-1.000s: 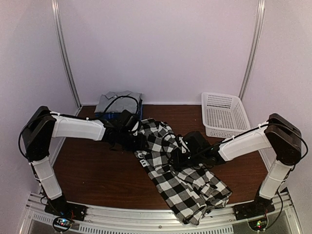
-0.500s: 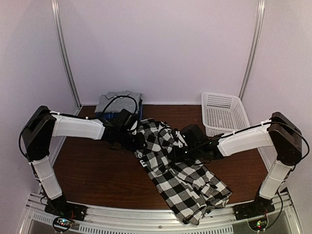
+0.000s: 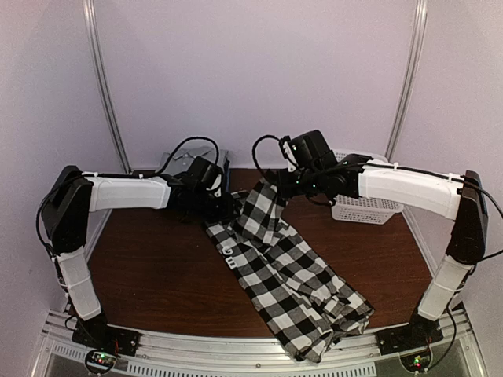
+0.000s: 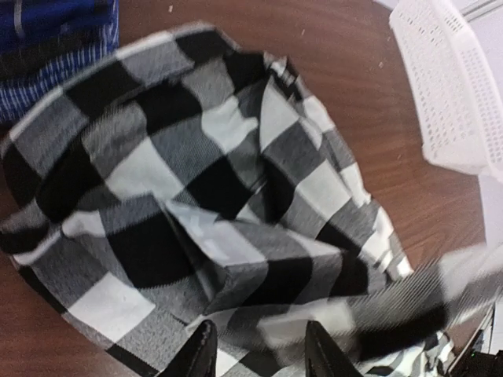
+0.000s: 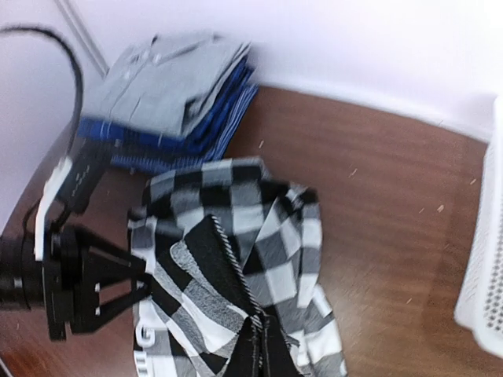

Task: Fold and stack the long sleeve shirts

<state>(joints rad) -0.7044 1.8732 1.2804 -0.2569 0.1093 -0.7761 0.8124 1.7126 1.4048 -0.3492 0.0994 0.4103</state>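
Observation:
The black-and-white check shirt [image 3: 291, 283] lies slantwise across the table, from the middle to the front right. My right gripper [image 3: 277, 187] is raised over the back of the table. It is shut on a fold of that shirt's edge [image 5: 265, 345], and the cloth hangs down from it. My left gripper [image 3: 224, 210] is low at the shirt's left upper edge, its fingers apart over the checked cloth [image 4: 196, 165]. It shows too in the right wrist view [image 5: 141, 279]. A folded grey shirt [image 5: 169, 86] tops a stack of blue ones [image 4: 47, 39] at the back left.
A white lattice basket [image 3: 369, 204] stands at the back right, partly behind my right arm; its wall [image 4: 456, 86] is close to the shirt's right side. Bare brown tabletop [image 3: 149, 275] lies at the left front. The left arm's cable loops over the stack.
My right gripper shut on the check shirt, then rose and moved toward the back, lifting the shirt's upper part. The left gripper stayed at the left edge, its jaws narrowing.

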